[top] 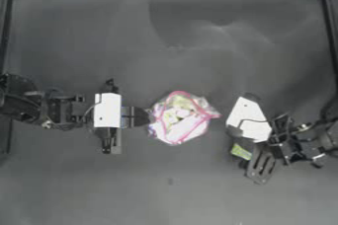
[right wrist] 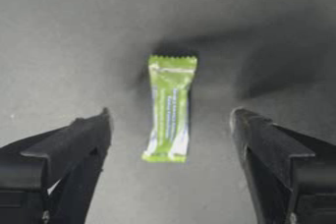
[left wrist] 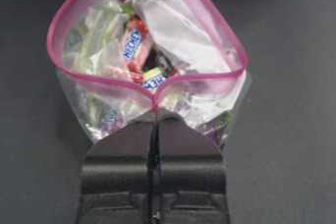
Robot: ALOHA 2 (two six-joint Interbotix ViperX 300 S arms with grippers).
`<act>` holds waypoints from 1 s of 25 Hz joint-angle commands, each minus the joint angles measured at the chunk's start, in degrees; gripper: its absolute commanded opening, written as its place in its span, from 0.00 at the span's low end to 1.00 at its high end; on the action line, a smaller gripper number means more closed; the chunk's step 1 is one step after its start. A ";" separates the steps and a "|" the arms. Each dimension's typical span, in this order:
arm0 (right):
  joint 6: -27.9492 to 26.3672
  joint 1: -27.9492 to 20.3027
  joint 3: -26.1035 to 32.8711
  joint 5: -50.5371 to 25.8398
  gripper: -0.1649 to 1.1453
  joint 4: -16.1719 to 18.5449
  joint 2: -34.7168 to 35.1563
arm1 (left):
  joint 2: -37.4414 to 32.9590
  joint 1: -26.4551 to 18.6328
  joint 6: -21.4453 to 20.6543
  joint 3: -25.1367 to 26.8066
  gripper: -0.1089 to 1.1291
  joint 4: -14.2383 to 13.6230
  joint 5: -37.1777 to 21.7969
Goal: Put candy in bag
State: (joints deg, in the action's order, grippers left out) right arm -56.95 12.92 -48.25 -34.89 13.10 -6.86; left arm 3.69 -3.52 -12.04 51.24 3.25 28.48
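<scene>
here the left end effector (left wrist: 156, 120) pinches the bag (left wrist: 148, 56) rim; right end effector (right wrist: 171, 134), released, straddles the candy (right wrist: 169, 108)

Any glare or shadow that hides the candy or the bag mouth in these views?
Top view: pale glare across the table, candy small and soft. Right wrist view: candy sharp between the open right gripper, dark shadows beside it. Left wrist view: bag plastic shines, mouth readable, left gripper pinching the rim.
</scene>
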 commanded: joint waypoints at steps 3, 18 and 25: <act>-0.79 0.79 1.67 0.35 0.88 0.53 1.05 | -0.79 0.09 -0.18 -1.05 0.14 0.00 0.44; -0.88 0.88 2.81 0.44 0.87 1.05 4.75 | -0.79 0.09 -0.18 -1.05 0.14 0.00 0.44; -0.88 0.88 2.99 0.35 0.65 1.41 5.01 | -0.79 0.09 -0.18 -1.05 0.14 0.00 0.44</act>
State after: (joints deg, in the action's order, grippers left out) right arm -57.74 13.71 -46.14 -34.63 14.24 -1.05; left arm 3.69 -3.52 -12.13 51.24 3.25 28.56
